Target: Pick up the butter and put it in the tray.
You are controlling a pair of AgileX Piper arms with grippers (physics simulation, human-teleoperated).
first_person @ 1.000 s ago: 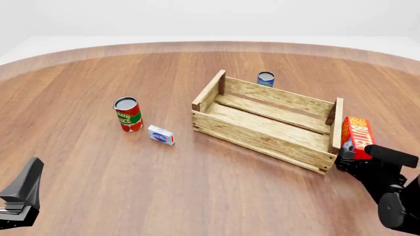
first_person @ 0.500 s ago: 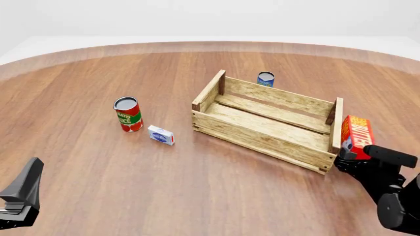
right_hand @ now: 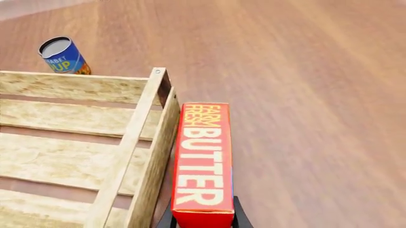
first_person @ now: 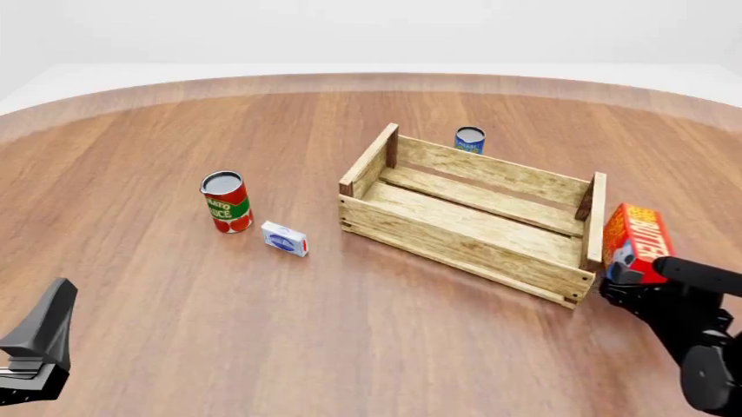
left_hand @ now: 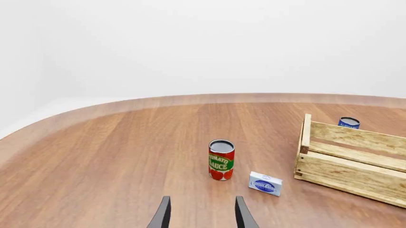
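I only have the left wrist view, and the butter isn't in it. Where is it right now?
Observer: The butter stands just outside the tray's right end, beside the end wall.
Operator: Does the right gripper have it?
Observer: Yes, the right gripper is shut on its near end.
Operator: Anything inside the tray?
Observer: No, only bare slats show in the front view.
Operator: And the left gripper?
Observer: The left gripper is open, holding nothing.

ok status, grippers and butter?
Right gripper shut on butter, just outside tray's right end wall. Left gripper open, idle. That end wall between butter and tray interior.
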